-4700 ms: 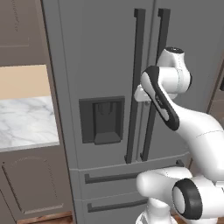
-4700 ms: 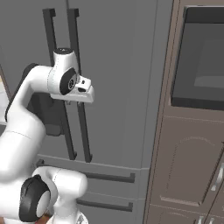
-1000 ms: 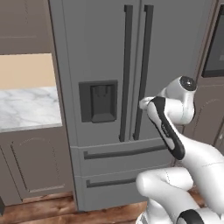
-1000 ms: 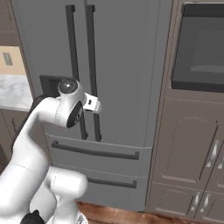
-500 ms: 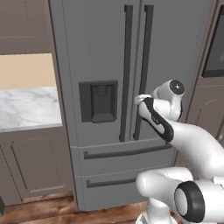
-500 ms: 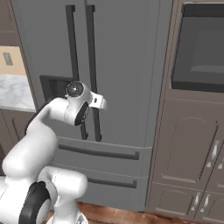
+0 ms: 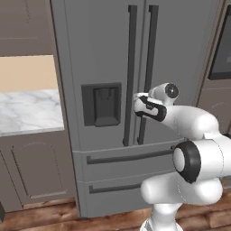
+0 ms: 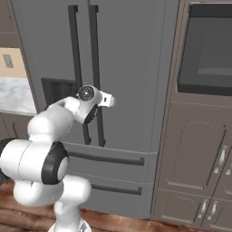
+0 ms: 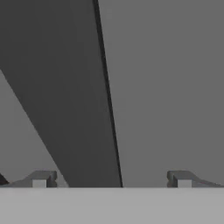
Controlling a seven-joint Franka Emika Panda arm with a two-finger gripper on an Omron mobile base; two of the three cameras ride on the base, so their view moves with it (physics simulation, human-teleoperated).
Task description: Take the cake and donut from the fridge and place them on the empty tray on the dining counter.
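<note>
The grey fridge (image 7: 99,54) stands right in front of me with both doors shut, so the cake and donut are hidden. Two long dark handles (image 7: 131,67) run down its middle. My gripper (image 7: 137,104) is up against them at dispenser height. In the hand view the gripper (image 9: 111,179) is open, and a dark handle (image 9: 65,109) crosses slantwise between its fingertips (image 9: 41,179). I cannot tell whether they touch it. From the right base view my hand (image 8: 88,106) covers the handles' middle part. The tray and the dining counter are out of view.
A dispenser recess (image 7: 101,103) sits left of the handles, with two drawers (image 7: 126,158) below. A marble wall counter (image 7: 27,113) on brown cabinets adjoins the fridge's left side. On the right are a built-in oven (image 8: 206,50) and brown cabinets (image 8: 195,149).
Since several seconds ago the base has backed off and the views shifted. Over the last second the hand has reached forward to the handles, its jaws staying open.
</note>
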